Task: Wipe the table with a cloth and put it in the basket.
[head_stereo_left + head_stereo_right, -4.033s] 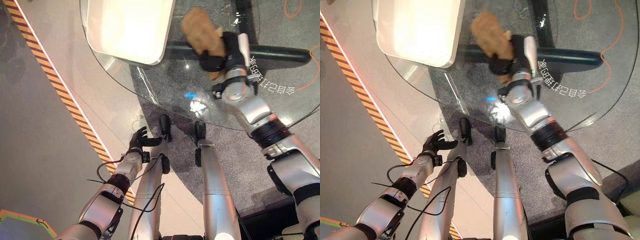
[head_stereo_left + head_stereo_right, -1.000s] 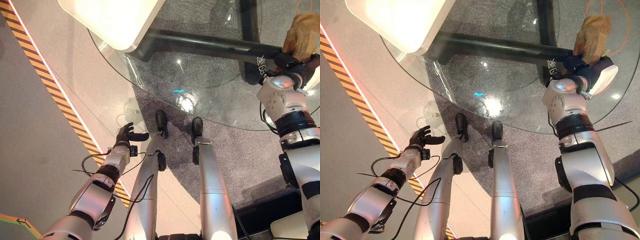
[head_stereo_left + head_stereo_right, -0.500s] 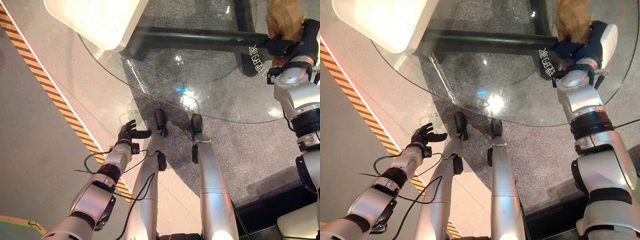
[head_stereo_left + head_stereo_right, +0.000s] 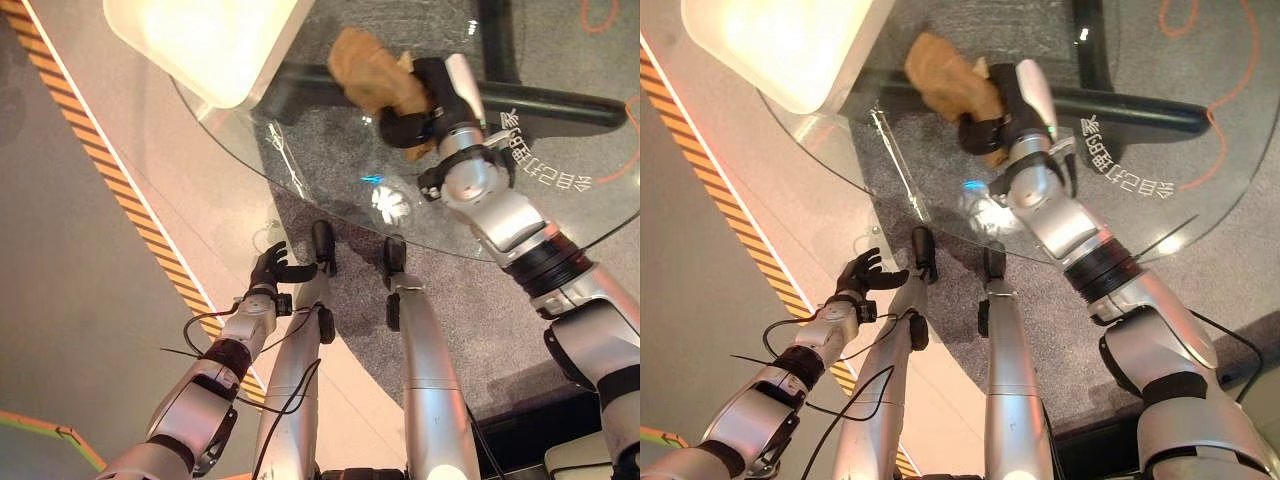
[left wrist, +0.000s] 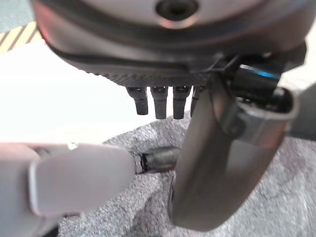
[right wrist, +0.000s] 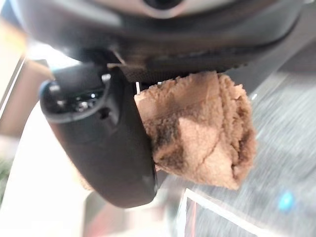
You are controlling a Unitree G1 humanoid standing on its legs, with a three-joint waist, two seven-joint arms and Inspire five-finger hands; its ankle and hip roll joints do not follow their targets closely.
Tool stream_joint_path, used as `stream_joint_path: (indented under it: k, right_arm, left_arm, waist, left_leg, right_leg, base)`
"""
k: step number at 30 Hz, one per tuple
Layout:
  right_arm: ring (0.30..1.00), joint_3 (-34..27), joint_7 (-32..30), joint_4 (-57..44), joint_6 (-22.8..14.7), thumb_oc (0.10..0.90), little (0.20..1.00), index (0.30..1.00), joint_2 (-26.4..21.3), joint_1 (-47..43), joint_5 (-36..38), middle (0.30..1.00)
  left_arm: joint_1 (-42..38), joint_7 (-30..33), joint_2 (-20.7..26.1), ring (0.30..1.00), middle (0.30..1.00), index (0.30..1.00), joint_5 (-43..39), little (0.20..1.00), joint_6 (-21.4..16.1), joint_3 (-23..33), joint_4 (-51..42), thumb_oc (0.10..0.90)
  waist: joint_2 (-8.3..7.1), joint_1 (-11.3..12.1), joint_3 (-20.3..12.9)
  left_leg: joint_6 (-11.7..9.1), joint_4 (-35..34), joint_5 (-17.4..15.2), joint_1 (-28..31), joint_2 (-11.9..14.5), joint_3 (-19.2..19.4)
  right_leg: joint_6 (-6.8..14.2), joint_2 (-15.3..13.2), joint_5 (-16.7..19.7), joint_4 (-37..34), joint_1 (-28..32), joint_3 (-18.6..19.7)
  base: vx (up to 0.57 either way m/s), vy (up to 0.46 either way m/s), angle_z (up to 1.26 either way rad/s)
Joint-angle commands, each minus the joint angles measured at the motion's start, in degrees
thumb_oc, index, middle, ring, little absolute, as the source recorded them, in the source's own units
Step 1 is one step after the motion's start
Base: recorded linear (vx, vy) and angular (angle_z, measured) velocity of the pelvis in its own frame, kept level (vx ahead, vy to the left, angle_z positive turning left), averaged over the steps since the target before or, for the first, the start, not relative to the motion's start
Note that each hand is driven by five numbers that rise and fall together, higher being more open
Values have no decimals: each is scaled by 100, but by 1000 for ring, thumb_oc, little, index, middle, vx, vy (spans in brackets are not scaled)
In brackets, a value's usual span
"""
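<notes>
**Cloth gripped in the right hand over the glass tabletop**

The cloth (image 4: pixel 372 72) is a crumpled tan bundle, clamped in the right hand (image 4: pixel 420 105) and held over the round glass tabletop (image 4: pixel 300 185), near the white basket (image 4: pixel 200 45) that sits at the tabletop's far left edge. White characters are printed on the glass just right of the right wrist (they appear upside down and cannot be made out).

The eye views show the whole layout: cloth, basket, a black bar under the glass, grey carpet below, and a yellow-and-black striped line on the floor to the left. The right wrist view gives the close detail instead: the cloth (image 6: pixel 200 128) bunched against the dark thumb, fingers curled round it, its folds hanging over the glass.

The left hand (image 4: pixel 272 268) hangs low beside the tabletop, well apart from the cloth, fingers loosely spread and holding nothing; the left wrist view shows its fingers (image 5: pixel 160 101) straight over pale floor beside the grey carpet.
</notes>
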Motion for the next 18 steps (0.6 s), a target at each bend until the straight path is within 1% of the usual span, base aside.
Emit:
stream_joint_path:
  k: [1,7,13,18]
  right_arm:
    - [300,213,201,485,257,100,200,300,-56,417,136,300]
    - [300,376,235,463,276,100,200,300,45,469,88,300]
    - [300,542,240,502,374,100,200,300,134,519,106,300]
    - [300,589,217,524,315,100,200,300,124,569,193,300]
  left_arm:
    - [483,2,97,900,900,900,203,900,-106,-7,102,800]
    - [532,-39,97,900,900,900,242,900,-158,-28,91,800]
    - [541,-39,100,900,900,900,292,900,-166,-57,107,800]
    - [585,-4,121,900,900,900,319,900,-209,-49,103,800]
  waist:
    - [345,-186,-6]
    - [347,-172,-6]
    - [331,-155,-6]
    - [319,-147,-6]
  left_leg:
    - [75,1070,-971,-173,-281,127]
    - [60,1117,-954,-184,-286,104]
    - [58,1142,-939,-197,-276,81]
    - [56,1158,-929,-198,-275,62]
  right_leg:
    - [627,-63,683,-1089,-152,437]
    - [617,-62,706,-1064,-163,454]
    - [607,-61,719,-1021,-184,462]
    - [597,-52,725,-987,-191,461]
  base:
    - [7,3,12]
    - [2,0,7]
    - [0,-1,1]
    - [0,0,0]
